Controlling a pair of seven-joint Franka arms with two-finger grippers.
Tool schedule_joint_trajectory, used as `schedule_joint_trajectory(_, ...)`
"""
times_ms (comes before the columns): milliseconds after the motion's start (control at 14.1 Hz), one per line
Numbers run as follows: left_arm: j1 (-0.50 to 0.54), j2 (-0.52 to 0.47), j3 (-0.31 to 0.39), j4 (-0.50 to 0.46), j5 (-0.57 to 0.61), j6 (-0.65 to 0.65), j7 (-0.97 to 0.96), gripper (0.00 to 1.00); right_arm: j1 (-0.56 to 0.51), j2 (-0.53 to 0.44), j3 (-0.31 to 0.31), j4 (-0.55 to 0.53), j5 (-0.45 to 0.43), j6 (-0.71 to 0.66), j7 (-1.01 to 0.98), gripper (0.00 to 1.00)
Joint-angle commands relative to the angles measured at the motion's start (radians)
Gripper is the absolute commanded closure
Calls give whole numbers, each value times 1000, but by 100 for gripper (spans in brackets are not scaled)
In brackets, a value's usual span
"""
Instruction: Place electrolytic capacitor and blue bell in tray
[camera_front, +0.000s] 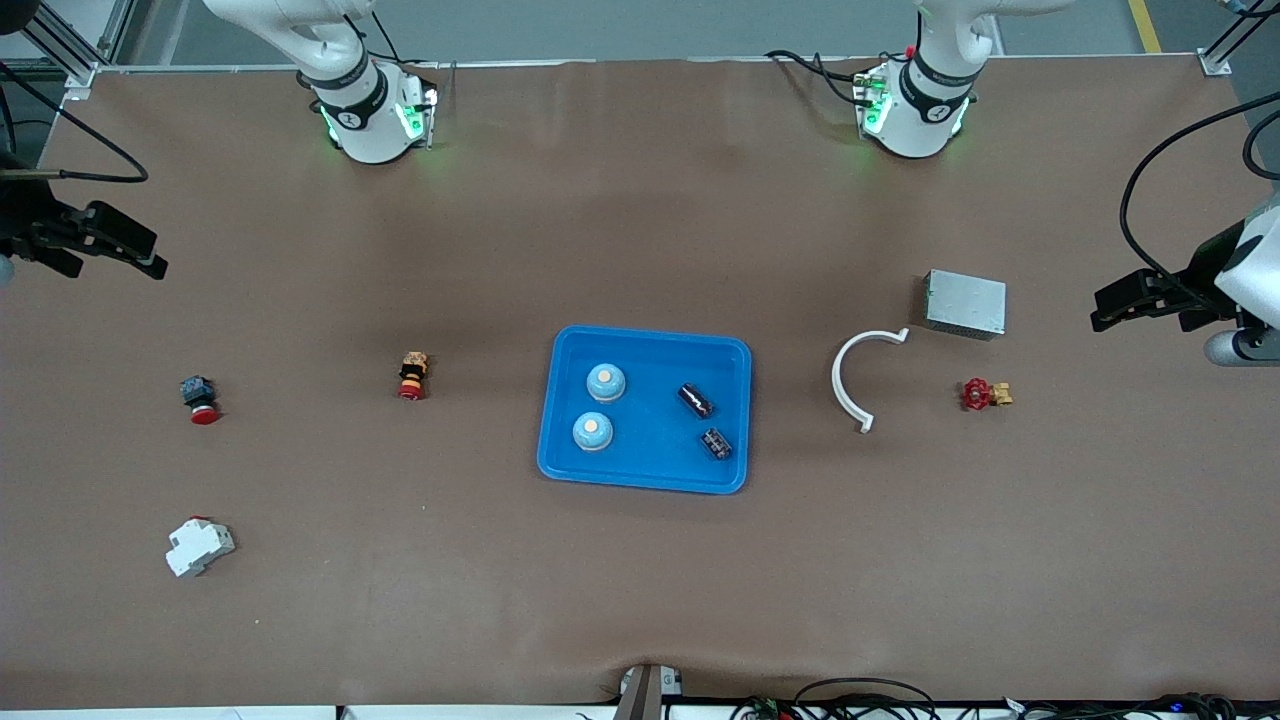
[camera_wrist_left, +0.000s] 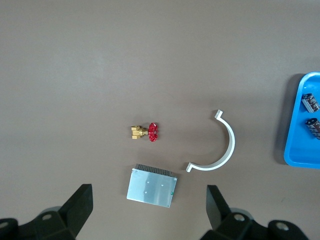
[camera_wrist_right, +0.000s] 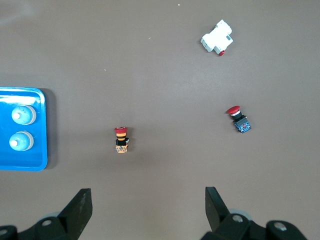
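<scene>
The bright-blue tray (camera_front: 650, 462) lies mid-table. Two blue bells (camera_front: 605, 381) (camera_front: 592, 431) sit in its half toward the right arm's end. Two dark electrolytic capacitors (camera_front: 696, 400) (camera_front: 716, 443) lie in its half toward the left arm's end. My left gripper (camera_front: 1105, 310) hangs open and empty over the left arm's end of the table, above the metal box (camera_wrist_left: 151, 186). My right gripper (camera_front: 150, 258) hangs open and empty over the right arm's end. The left wrist view shows the tray's edge (camera_wrist_left: 299, 150) with both capacitors (camera_wrist_left: 310, 102). The right wrist view shows the tray's rim (camera_wrist_right: 20, 165) and both bells (camera_wrist_right: 23, 114).
Toward the left arm's end lie a metal box (camera_front: 965, 303), a white curved clamp (camera_front: 848, 385) and a red-handled brass valve (camera_front: 985, 394). Toward the right arm's end are two red push buttons (camera_front: 412, 375) (camera_front: 200, 398) and a white breaker (camera_front: 199, 547).
</scene>
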Motion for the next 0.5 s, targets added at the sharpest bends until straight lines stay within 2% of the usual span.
schedule_joint_trajectory(0, 19, 2, -12, 8, 12, -2, 0, 0, -6, -15, 9, -9, 13, 10, -11, 0)
schedule_joint_trajectory(427, 25, 5, -17, 8, 18, -2, 9, 0, -8, -14, 9, -9, 10, 19, -11, 0)
